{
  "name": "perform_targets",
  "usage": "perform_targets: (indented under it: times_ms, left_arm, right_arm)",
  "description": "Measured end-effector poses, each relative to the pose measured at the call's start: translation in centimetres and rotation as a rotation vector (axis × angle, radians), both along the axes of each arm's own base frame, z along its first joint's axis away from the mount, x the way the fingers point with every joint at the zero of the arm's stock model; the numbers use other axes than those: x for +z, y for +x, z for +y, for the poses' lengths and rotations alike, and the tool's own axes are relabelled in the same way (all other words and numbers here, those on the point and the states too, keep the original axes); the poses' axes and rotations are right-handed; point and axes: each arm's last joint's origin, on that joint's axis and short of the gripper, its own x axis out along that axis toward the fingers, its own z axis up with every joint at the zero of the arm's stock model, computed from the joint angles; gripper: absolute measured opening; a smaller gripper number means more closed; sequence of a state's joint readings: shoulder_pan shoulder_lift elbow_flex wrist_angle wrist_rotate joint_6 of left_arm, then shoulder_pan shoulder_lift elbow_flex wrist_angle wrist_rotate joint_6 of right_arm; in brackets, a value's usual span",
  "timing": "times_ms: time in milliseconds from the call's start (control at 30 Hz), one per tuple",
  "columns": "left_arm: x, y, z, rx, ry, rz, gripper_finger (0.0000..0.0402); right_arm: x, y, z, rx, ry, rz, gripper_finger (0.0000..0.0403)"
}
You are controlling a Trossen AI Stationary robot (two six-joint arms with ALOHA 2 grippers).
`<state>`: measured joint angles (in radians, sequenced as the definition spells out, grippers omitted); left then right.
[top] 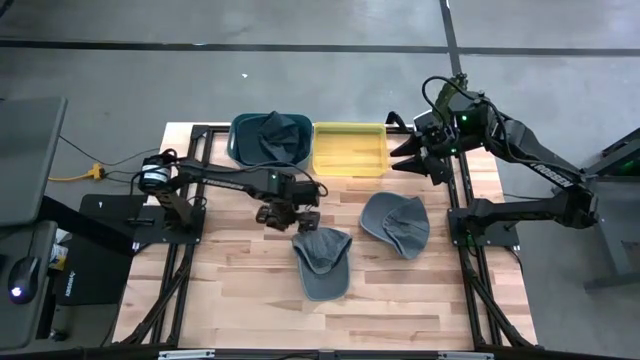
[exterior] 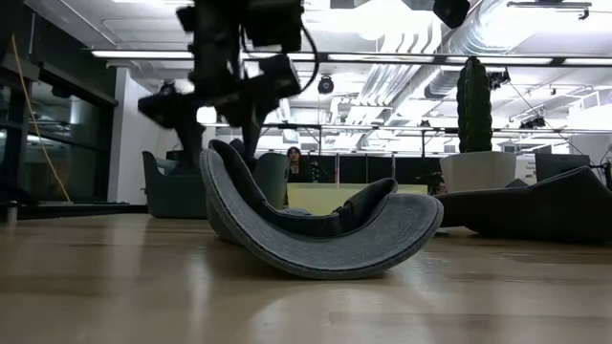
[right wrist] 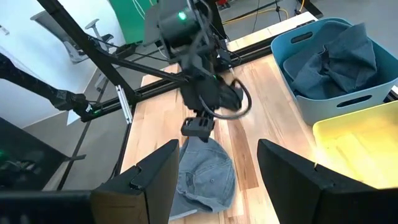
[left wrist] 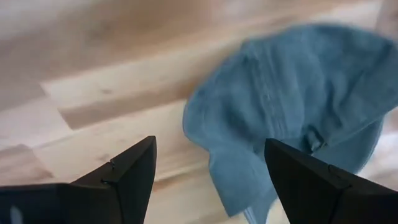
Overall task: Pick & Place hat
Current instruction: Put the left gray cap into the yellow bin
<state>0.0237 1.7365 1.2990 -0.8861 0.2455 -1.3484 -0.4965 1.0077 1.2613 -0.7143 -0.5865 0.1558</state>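
Closest to my low camera lies a grey-blue hat (exterior: 320,229), upturned on the wooden table (top: 240,290) near its middle. Just above its crown I have the left gripper (top: 289,217) hanging, jaws released and holding nothing. A second hat (top: 396,222) lies to the right of the first, apart from it. At the table's far edge, the teal bin (top: 268,139) has a dark hat (top: 278,130) in it; the yellow bin (top: 350,149) touching it holds nothing I can see. My right gripper (top: 408,157) waits beside the yellow bin, jaws spread.
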Motion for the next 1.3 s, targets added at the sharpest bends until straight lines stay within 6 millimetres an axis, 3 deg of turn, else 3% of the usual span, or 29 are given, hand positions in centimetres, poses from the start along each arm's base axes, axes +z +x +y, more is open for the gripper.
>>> perform_targets:
  times_ms: [133,367,700,833,1100,1233,1300]
  left_arm:
    - [-1.8,-0.1,0.4,-0.033,-0.159,-0.053,0.0273]
    - [-2.1,-0.2,0.1,-0.074,-0.304,-0.076,0.0273]
    - [-4.1,1.0,0.1,-0.027,-0.343,-0.05,0.0273]
    - [-3.6,1.8,0.1,-0.023,-0.352,-0.127,0.0273]
    - [-3.7,1.7,-0.1,-0.01,-0.34,-0.113,0.0273]
    - [-5.2,1.9,-0.4,0.001,-0.351,-0.064,0.0273]
    - [-4.9,1.9,-0.4,0.0,-0.36,-0.07,0.0273]
  right_arm:
    - [0.0,0.0,0.0,0.0,0.0,0.0,0.0211]
    - [0.0,0.0,0.0,0.005,-0.024,-0.002,0.0211]
    - [-0.1,0.0,0.0,0.012,-0.049,0.0,0.0211]
    - [0.0,0.0,0.0,0.016,-0.057,-0.001,0.0211]
    - [-0.1,0.0,0.0,0.019,-0.065,-0.001,0.0211]
    - [-0.1,0.0,0.0,0.02,-0.064,0.0,0.0211]
    - [-0.1,0.0,0.0,0.021,-0.063,0.002,0.0211]
